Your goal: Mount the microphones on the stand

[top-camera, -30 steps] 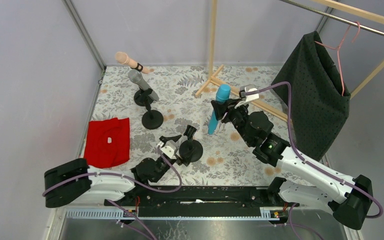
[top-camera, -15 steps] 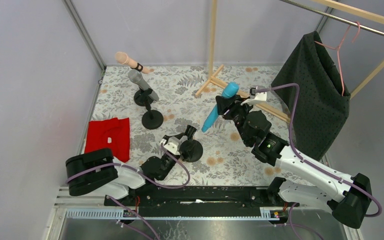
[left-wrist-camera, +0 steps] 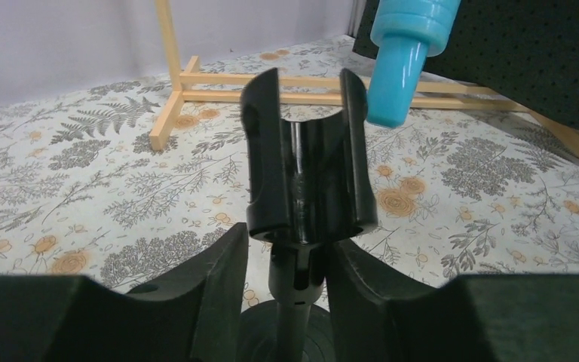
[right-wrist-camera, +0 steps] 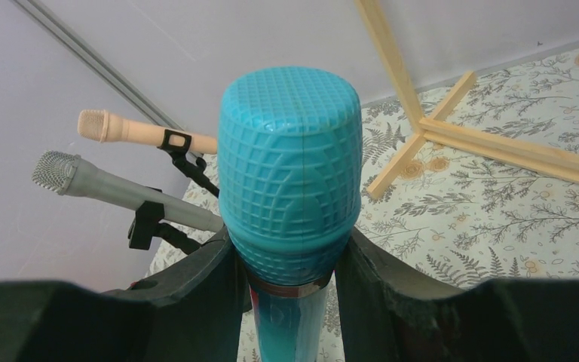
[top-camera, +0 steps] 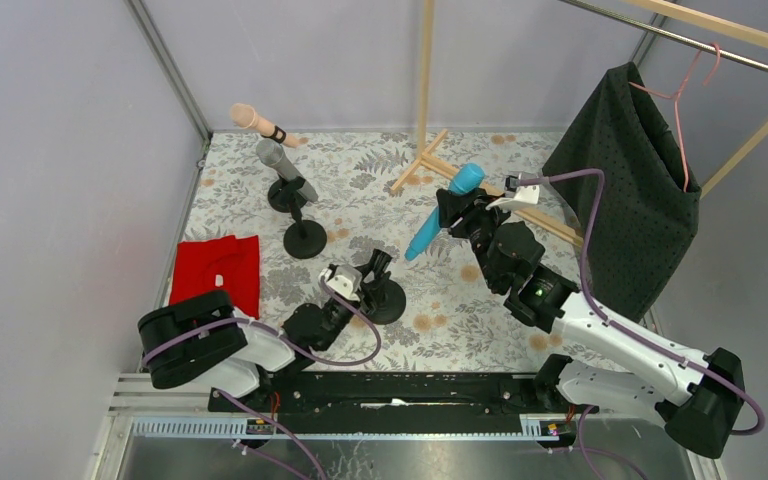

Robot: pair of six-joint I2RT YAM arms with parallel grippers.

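Low in the centre of the top view, the left gripper [left-wrist-camera: 286, 253] is closed around the stem of a black round-based stand [left-wrist-camera: 305, 158], just beneath its U-shaped clip. Just beyond, right of centre, the bright cyan-blue plastic microphone [top-camera: 425, 232] is clamped below its ribbed head by the right gripper [right-wrist-camera: 290, 290]. It is tilted, and its tail end is held in the air apart from that clip. At the upper left, the silver-grey microphone [top-camera: 282, 165] and, behind it, the peach-pink microphone [top-camera: 255, 122] are each seated in a clip on 2 further black stands [top-camera: 304, 240].
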